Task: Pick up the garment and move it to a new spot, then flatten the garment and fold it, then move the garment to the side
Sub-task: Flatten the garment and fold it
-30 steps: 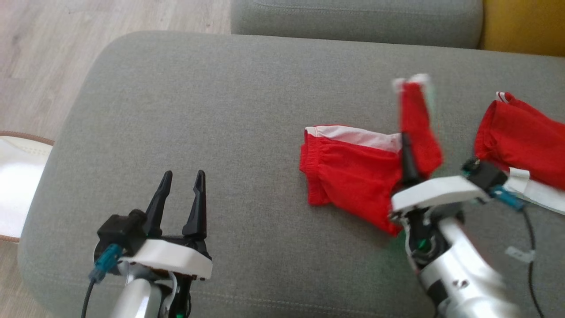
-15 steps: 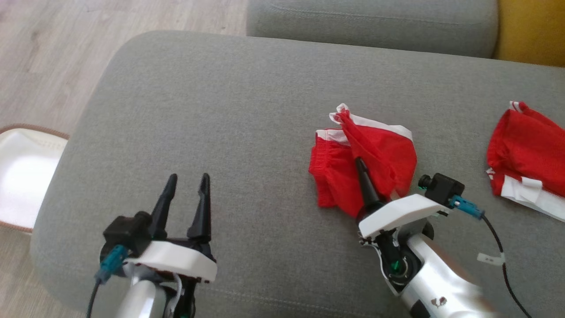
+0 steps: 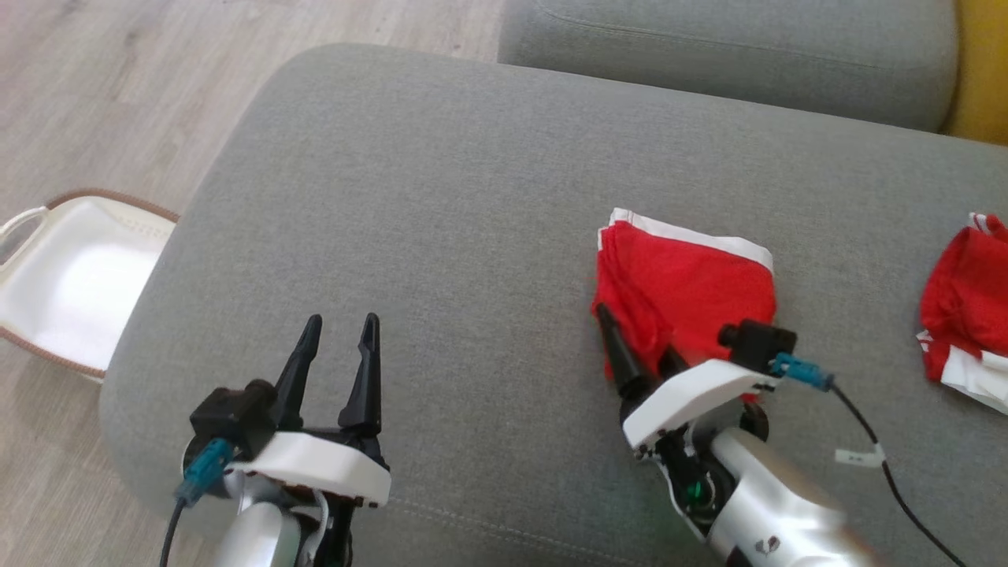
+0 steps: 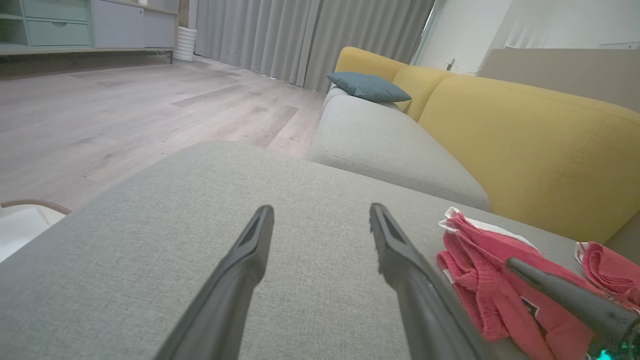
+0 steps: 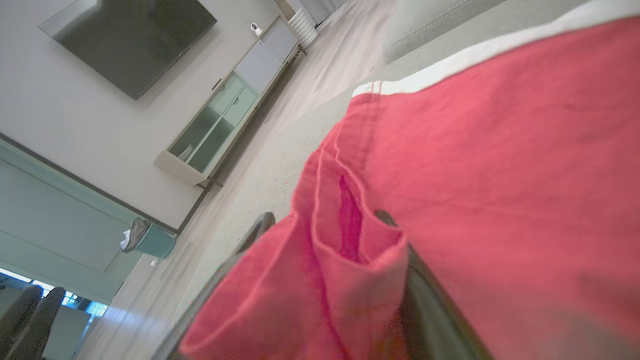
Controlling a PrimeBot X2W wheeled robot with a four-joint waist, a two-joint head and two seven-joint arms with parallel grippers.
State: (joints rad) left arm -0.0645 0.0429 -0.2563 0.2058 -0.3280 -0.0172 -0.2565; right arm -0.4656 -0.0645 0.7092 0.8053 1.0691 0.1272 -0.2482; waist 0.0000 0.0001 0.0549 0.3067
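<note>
The right gripper (image 3: 635, 332) has its jaws spread, with a loose fold of the red garment (image 3: 685, 276) lying between them, unpinched. The left gripper (image 3: 342, 319) hangs open over bare grey cushion (image 3: 441, 197). The garment lies folded in a compact stack right of the cushion's middle, its white band along the far edge. It looks light and limp, so pinching through every layer at the near edge should shift it without unfolding.

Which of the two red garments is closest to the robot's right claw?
The folded garment with the white band along its far edge: the right gripper touches its near edge. The other garment lies bunched farther right.
</note>
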